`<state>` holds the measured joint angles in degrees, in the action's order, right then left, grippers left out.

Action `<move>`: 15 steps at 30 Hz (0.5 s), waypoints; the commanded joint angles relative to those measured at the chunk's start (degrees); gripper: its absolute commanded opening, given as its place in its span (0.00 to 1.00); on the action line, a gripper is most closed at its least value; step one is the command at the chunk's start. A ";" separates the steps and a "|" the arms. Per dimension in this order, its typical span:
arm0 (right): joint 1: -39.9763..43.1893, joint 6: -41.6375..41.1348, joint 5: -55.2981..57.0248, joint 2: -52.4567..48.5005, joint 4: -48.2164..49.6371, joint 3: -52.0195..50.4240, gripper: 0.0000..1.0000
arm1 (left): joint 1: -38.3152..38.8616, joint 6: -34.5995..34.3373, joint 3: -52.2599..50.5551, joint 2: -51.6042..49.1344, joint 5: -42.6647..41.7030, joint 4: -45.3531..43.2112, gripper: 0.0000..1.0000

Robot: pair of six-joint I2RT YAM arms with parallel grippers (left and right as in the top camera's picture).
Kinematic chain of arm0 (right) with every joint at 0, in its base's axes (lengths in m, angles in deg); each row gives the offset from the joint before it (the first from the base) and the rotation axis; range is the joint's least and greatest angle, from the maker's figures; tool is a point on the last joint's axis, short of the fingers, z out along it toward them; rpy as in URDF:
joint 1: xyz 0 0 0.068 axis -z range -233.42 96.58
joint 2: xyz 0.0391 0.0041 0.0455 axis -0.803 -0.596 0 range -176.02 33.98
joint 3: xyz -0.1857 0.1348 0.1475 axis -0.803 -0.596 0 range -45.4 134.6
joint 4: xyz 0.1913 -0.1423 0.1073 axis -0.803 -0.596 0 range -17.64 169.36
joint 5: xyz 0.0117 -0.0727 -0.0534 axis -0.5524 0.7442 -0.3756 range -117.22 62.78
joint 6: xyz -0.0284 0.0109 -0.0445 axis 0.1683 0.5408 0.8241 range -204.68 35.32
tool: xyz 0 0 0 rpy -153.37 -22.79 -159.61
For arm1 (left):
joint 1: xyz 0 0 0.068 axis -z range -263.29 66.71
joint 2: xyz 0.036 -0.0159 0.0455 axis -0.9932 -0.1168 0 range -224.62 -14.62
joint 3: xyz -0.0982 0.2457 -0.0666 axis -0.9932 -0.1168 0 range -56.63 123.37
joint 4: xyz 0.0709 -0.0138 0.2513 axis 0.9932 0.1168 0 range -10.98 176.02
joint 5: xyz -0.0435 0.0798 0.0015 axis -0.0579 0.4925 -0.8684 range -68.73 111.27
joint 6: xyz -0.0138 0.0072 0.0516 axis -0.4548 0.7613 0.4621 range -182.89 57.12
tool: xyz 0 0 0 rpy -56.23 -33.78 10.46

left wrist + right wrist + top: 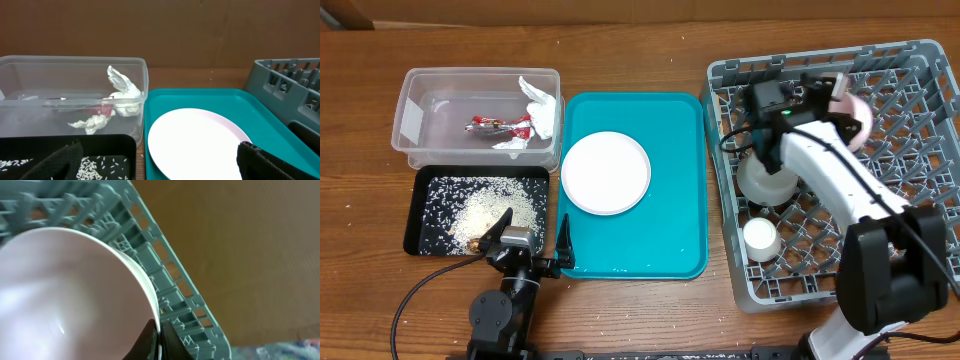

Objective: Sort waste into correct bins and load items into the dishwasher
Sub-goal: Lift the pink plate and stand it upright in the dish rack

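Observation:
My right gripper [842, 98] [159, 330] is shut on the rim of the smaller pink dish [858, 122] [75, 295] and holds it on edge over the far right part of the grey dish rack [920, 150] [165, 270]. A white bowl [765, 180] and a small white cup [761, 236] sit in the rack. The pale pink plate [606, 172] [195, 145] lies on the teal tray [670, 250]. My left gripper [532, 232] [155, 169] is open and empty near the table's front. The napkin [540, 105] [125, 92] and red wrapper [495, 126] lie in the clear tub [420, 90] [30, 85]. Rice scraps [490, 205] [95, 165] lie in the black tray [415, 215]. Chopsticks are not seen.
The clear tub and black tray stand one behind the other at the left, the teal tray in the middle, and the rack [290, 80] at the right. Bare wooden table lies behind them and along the front edge.

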<state>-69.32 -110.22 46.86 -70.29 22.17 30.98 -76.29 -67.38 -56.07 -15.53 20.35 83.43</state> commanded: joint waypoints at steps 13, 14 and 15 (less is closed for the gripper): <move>-4.76 0.46 12.48 -0.52 -2.23 -0.02 0.04 | -0.24 -0.83 -0.28 0.66 -0.59 -0.13 1.00; -4.76 0.46 14.12 -0.52 -2.23 -0.02 0.04 | -0.24 -0.83 -0.28 0.66 -0.59 -0.13 1.00; -4.63 0.48 14.45 -0.55 -2.32 -0.02 0.04 | -0.24 -0.83 -0.28 0.66 -0.59 -0.13 1.00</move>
<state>-74.10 -109.63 53.70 -70.49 19.73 30.98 -76.29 -67.38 -56.05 -15.50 20.35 83.43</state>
